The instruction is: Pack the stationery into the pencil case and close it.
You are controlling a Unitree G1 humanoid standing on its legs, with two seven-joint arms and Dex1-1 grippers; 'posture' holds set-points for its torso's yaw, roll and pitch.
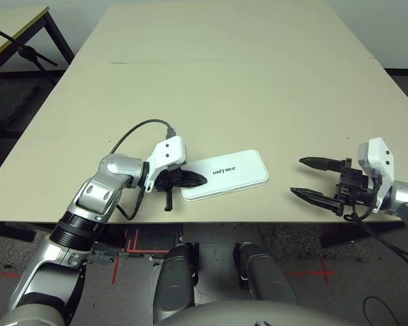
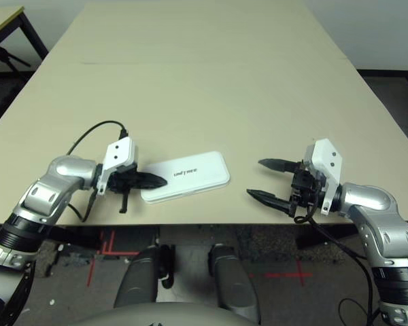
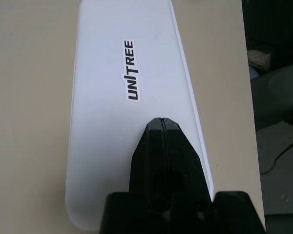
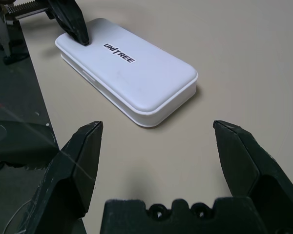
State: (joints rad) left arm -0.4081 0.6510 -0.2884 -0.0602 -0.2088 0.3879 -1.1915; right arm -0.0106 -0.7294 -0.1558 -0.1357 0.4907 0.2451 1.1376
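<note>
The white pencil case (image 1: pixel 234 173) lies flat and closed near the table's front edge, its "UNITREE" lid up. My left gripper (image 1: pixel 202 178) is shut, and its joined tips rest on the lid's left end (image 3: pixel 161 121). My right gripper (image 1: pixel 296 176) stands open to the right of the case, apart from it, with nothing between its fingers (image 4: pixel 157 127). The case's right end (image 4: pixel 151 92) stops short of those fingertips. The stationery is out of view.
The beige table (image 1: pixel 224 81) stretches wide behind the case. Its front edge (image 1: pixel 224 221) runs just below the case and both grippers. A black cable (image 1: pixel 132 132) loops over my left wrist. A second table and a black stand (image 1: pixel 20 47) are at the far left.
</note>
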